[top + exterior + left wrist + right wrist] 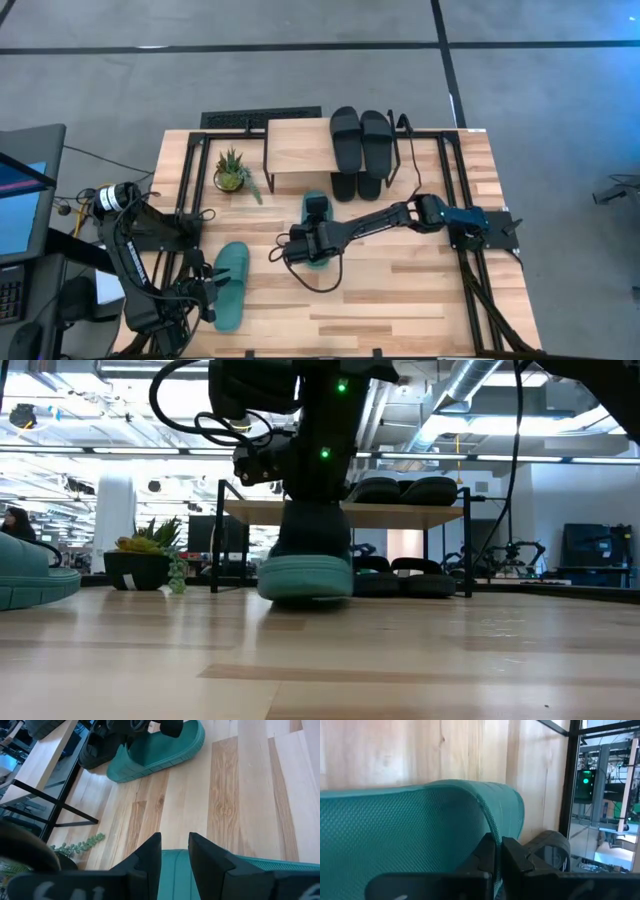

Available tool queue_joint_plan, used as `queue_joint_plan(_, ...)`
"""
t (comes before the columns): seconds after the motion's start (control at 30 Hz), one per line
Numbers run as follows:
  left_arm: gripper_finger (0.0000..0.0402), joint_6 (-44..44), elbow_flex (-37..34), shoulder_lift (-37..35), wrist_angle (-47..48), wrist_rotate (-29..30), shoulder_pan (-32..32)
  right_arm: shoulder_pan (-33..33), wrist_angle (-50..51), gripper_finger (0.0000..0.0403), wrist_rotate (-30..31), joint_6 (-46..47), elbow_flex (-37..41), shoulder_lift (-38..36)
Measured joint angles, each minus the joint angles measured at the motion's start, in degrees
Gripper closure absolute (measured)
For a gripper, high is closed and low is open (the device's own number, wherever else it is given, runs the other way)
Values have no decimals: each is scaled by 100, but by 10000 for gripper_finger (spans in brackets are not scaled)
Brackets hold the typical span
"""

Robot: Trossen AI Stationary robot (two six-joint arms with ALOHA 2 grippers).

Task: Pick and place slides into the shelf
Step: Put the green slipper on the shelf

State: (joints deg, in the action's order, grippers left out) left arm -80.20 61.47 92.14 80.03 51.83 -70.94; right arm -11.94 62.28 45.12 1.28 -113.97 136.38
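Observation:
One teal slide [316,212] lies on the table in front of the shelf [298,150]. My right gripper [312,240] is shut on it. A second teal slide [232,283] lies flat at the near left. My left gripper [175,847] hangs over this slide's edge with a narrow gap between its fingers; whether it touches the slide I cannot tell. Two black slides [361,137] rest on the shelf's top board. Another black pair [356,186] lies on the table under it. My right gripper pinches the edge of the teal slide's wide strap [489,822] between its two shut fingers. The fingers slant down onto it from the table's right and near side. In the low view the slide's sole [305,578] rests on the table.
A small potted plant [232,172] stands left of the shelf, with a green sprig lying beside it. The shelf's black legs [466,550] and the black slides stand just beyond the held slide. Bare wood lies near and right of it.

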Motion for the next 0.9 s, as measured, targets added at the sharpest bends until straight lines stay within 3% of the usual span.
queue_joint_plan(0.9, 313, -104, 0, 0, 17, -8, 20, 244, -557, 399, -192, -940, 299, -2)
